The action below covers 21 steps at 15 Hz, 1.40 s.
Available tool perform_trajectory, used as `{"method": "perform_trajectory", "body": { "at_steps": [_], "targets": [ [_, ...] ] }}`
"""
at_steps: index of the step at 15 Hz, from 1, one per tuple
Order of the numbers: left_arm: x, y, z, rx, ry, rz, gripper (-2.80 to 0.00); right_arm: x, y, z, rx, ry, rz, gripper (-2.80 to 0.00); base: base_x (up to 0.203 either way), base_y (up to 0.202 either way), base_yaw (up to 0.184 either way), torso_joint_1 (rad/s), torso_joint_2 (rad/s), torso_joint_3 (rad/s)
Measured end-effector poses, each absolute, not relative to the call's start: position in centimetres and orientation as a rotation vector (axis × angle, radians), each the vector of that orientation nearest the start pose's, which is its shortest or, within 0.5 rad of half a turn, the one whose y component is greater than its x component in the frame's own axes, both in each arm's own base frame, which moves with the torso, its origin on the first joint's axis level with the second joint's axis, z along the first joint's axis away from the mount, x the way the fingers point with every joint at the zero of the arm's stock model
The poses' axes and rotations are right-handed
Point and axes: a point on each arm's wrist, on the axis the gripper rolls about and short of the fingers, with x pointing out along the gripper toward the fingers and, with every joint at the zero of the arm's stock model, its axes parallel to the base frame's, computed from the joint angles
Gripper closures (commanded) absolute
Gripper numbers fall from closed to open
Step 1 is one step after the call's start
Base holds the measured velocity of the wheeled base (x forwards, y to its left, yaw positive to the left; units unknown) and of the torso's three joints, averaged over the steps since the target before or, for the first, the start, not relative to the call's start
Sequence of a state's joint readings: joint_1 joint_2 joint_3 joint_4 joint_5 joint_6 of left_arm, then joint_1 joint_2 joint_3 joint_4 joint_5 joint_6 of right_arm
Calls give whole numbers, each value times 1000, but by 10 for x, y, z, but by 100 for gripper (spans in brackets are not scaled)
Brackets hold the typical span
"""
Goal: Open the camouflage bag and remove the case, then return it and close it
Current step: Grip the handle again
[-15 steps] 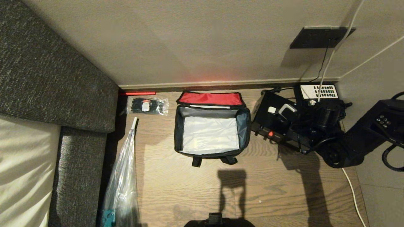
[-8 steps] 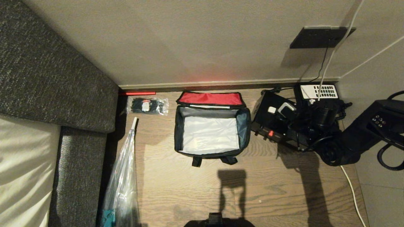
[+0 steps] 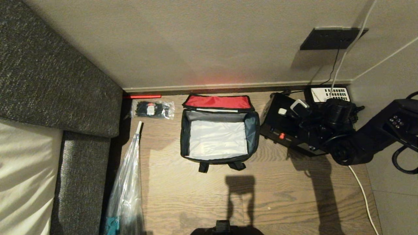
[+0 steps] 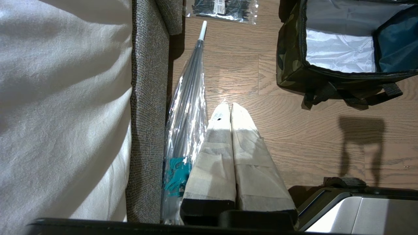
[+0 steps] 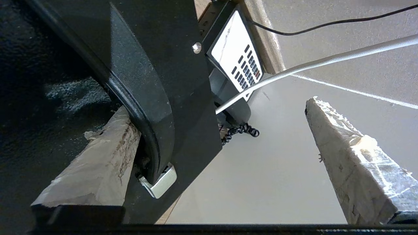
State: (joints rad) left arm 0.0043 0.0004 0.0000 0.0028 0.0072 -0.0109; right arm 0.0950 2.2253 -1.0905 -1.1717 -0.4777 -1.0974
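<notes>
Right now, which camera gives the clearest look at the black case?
The head view: the case lies whole on the floor right of the open camouflage bag, red mark visible, the right gripper over it. The right wrist view shows only part of its black surface and its handle, up close. The left wrist view misses it.

The right arm [image 3: 375,140] reaches in from the right side with its wrist bent inward, the right gripper [image 5: 225,147] spread wide, one of its fingers [image 5: 352,163] standing free, while the left gripper [image 4: 230,109] points down, fingers pressed together.
</notes>
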Motion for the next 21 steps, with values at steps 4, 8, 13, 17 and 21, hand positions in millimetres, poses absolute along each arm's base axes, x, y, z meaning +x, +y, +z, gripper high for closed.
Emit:
{"method": "perform_trajectory", "body": {
  "at_steps": [4,8,13,17,21],
  "targets": [
    [-23,0,75,-10,3,12,0,427,24,120,-1067,172,-382,-280,0,0,0,0,0,0],
    [-23,0,75,-11,3,12,0,430,19,120,-1068,182,-388,0,0,0,0,0,0,0],
    [-23,0,75,-11,3,12,0,438,18,106,-1067,188,-422,0,0,0,0,0,0,0],
    [-23,0,75,-10,3,12,0,442,18,96,-1069,182,-430,0,0,0,0,0,0,0],
    [-23,0,75,-11,4,12,0,444,19,88,-1073,177,-437,0,0,0,0,0,0,0]
  ]
}}
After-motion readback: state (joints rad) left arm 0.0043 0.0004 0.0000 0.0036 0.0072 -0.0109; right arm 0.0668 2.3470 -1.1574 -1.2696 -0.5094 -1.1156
